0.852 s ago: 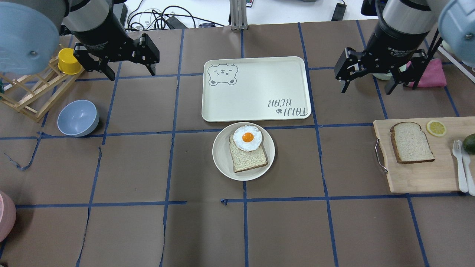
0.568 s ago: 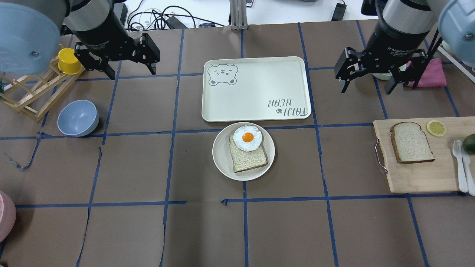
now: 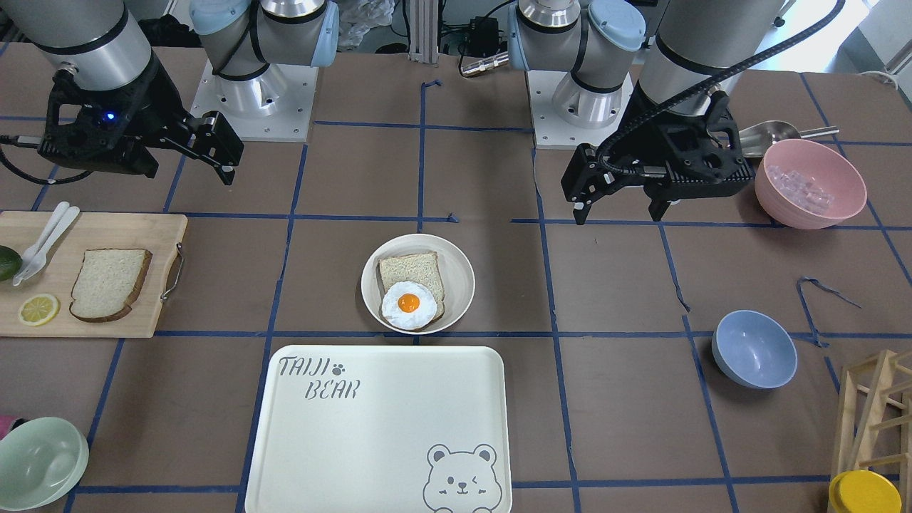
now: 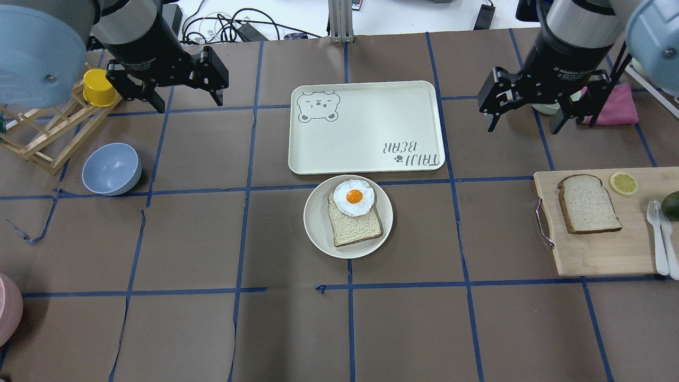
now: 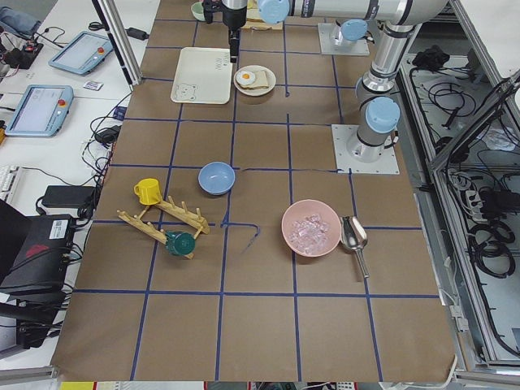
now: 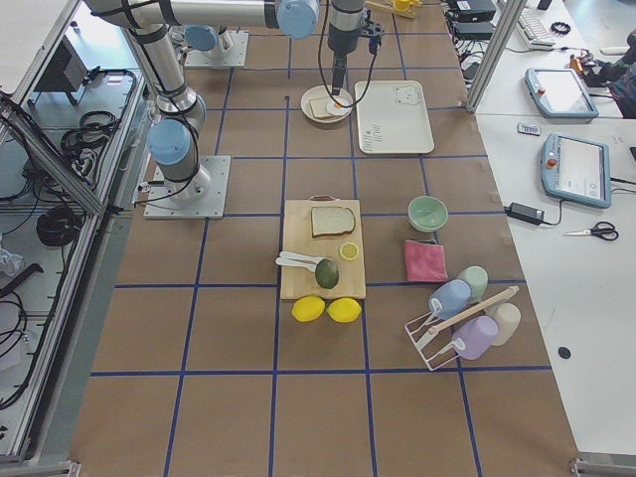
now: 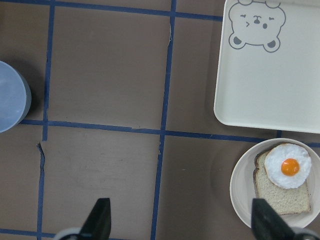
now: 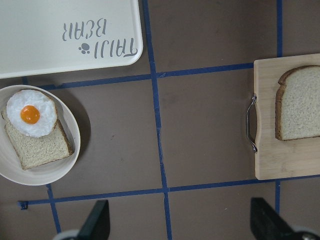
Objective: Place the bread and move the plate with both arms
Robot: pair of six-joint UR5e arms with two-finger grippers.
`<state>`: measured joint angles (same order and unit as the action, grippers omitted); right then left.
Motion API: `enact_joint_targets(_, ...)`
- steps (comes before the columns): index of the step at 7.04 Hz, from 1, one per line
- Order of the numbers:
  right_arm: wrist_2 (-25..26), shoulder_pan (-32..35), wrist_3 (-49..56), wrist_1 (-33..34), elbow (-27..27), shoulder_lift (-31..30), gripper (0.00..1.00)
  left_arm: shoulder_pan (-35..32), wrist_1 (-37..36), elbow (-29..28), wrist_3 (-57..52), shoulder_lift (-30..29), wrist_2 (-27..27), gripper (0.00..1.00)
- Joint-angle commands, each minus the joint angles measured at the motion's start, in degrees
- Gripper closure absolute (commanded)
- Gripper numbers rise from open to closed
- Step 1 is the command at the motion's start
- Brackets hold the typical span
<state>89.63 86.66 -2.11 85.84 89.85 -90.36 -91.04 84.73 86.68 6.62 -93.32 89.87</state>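
In the overhead view the bread point(image 4: 589, 204) lies flat on a wooden cutting board point(image 4: 599, 254) at the right edge of the frame. Its domed, dark-crusted top points toward the upper left. A lemon slice point(image 4: 623, 183) lies just beside it toward the upper right. An avocado point(image 4: 671, 206) and white cutlery point(image 4: 658, 233) lie further right on the same board. Nothing touches the bread.

The plate point(image 4: 318, 233) stands on the brown paper surface point(image 4: 212, 329) at the centre of the frame, well apart from the board. It holds a smaller slice point(image 4: 354, 228) of bread, and a fried egg point(image 4: 354, 197) overlaps that slice's upper part. Directly above the plate lies the cream bear-printed tray point(image 4: 366, 127). The two rims are close but do not touch.

The left claw point(image 4: 188, 106) hangs above the surface in the upper left of the frame. Its fingers are spread wide and hold nothing. A yellow cup point(image 4: 99, 87) sits on a wooden rack point(image 4: 42, 132) to its left, and a blue bowl point(image 4: 111, 168) stands lower in the frame.

The right claw point(image 4: 523, 128) hangs in the upper right, above the cutting board in the frame and clear of it. It too is spread wide and empty. A pink cloth point(image 4: 618, 103) lies just beyond it to the right. Each wrist view shows its two fingertips far apart at the bottom edge, with only bare surface between them.
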Motion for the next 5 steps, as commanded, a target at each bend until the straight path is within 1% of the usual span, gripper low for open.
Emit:
enact_joint_targets(1, 0.1, 0.0, 0.0, 0.0, 0.0, 0.0, 0.00, 0.0, 0.0, 0.1, 0.0, 0.0, 0.0, 0.00)
enact_joint_targets(5, 0.2, 0.0, -0.1, 0.0, 0.1, 0.0, 0.00, 0.0, 0.0, 0.6, 0.1, 0.2, -0.1, 0.00)
